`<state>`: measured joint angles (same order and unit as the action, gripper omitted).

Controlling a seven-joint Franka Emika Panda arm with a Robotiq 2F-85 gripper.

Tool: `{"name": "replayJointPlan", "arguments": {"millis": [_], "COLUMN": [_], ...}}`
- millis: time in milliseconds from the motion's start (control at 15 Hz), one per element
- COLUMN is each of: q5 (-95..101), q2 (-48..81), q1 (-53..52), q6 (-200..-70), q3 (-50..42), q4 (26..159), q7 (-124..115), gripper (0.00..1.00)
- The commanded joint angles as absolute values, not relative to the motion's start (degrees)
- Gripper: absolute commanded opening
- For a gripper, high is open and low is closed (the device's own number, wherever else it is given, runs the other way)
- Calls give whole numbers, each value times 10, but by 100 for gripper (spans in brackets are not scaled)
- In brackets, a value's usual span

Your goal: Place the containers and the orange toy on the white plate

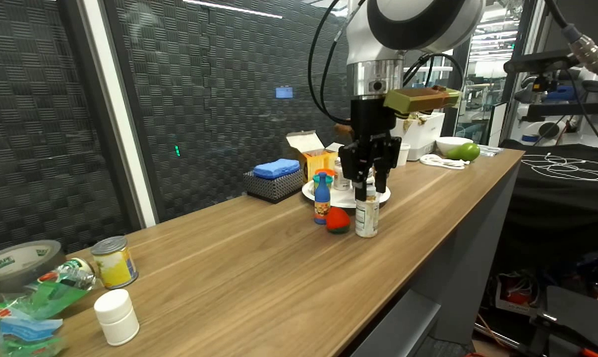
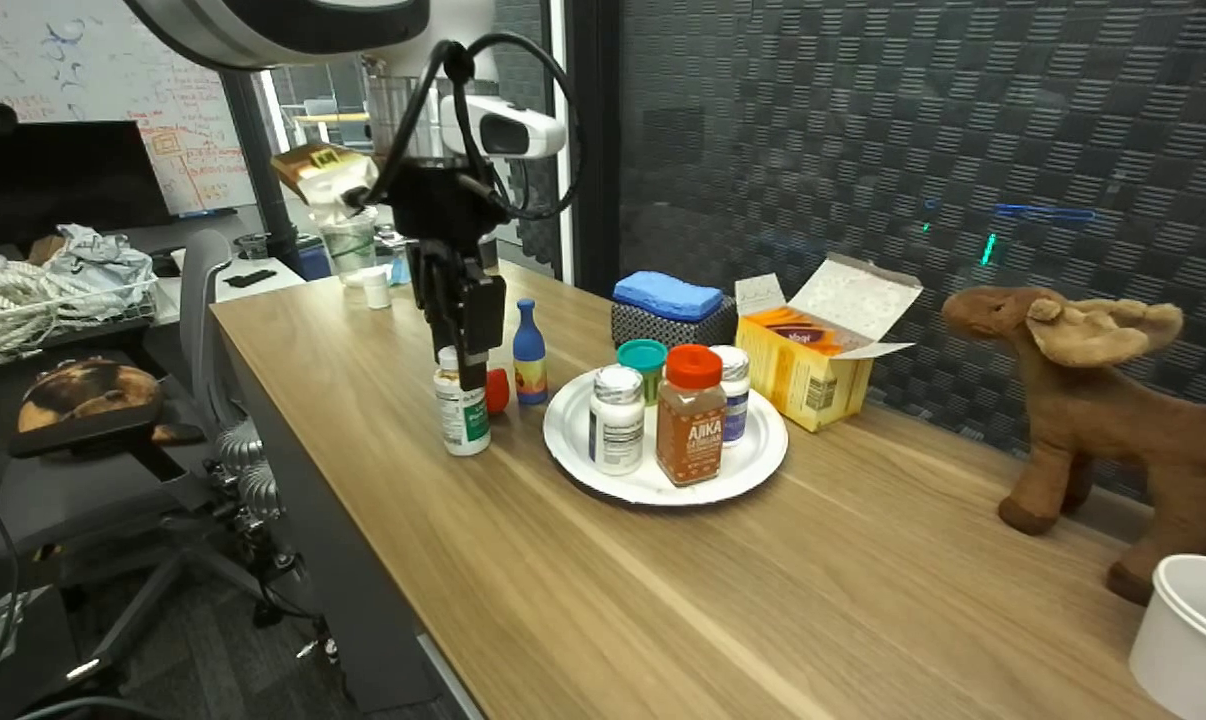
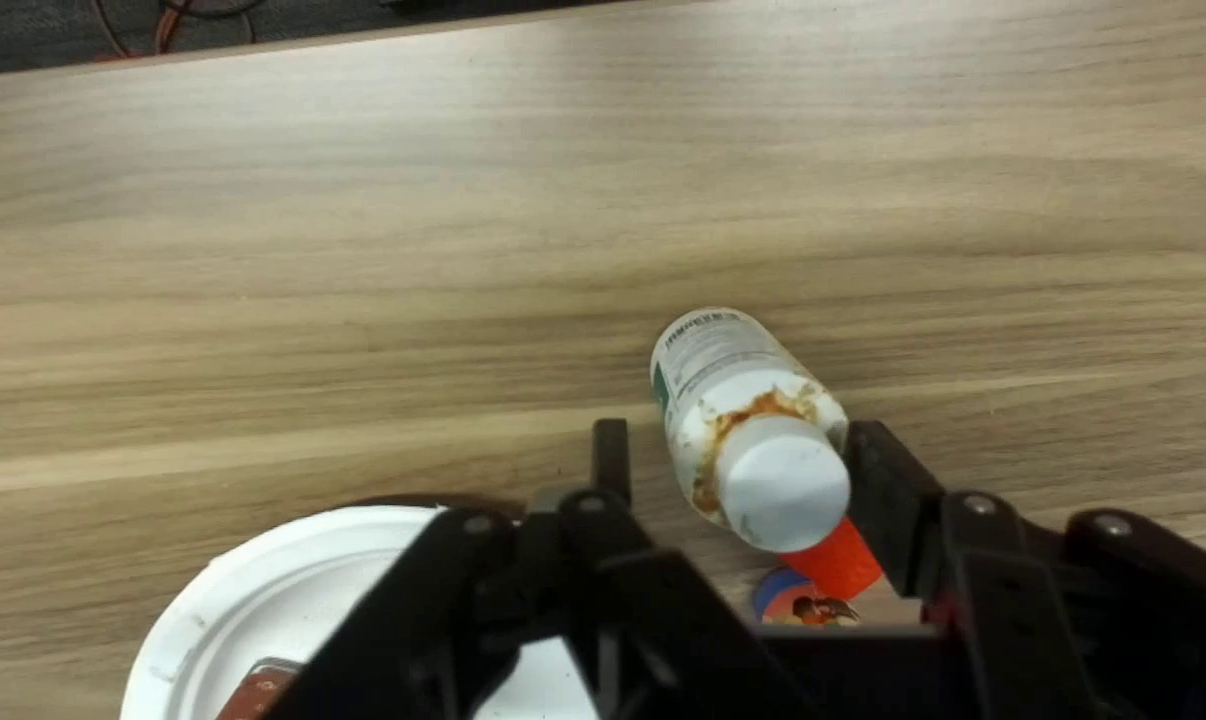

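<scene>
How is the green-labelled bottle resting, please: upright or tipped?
Upright: in both exterior views, the green-labelled bottle has its base on the tabletop, cap uppermost.

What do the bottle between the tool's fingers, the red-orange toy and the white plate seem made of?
Bottle: likely satin plastic; smooth, opaque white walls.
Red-orange toy: looks matte, no clear highlight; plastic or foam, can't tell.
White plate: probably paper or foam, matte, with stepped rim.

Cup (image 2: pixel 643 357), jar (image 2: pixel 691 432) and two bottles (image 2: pixel 617 432) on the plate (image 2: pixel 567 440), third bottle (image 2: pixel 462 420) and toy (image 1: pixel 337 219) beside it.
</scene>
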<state>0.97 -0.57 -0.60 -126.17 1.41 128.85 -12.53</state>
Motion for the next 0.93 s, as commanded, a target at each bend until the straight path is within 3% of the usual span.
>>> {"name": "replayJointPlan", "arguments": {"millis": [0, 200, 867], "q5": [24, 40, 98], "q2": [-16, -22, -5], "q1": [-12, -16, -8], "q6": [-1237, -1224, -1202], "q3": [18, 21, 15], "q4": [1278, 1269, 1161], "q7": [-146, -159, -173], "gripper": [27, 5, 8]}}
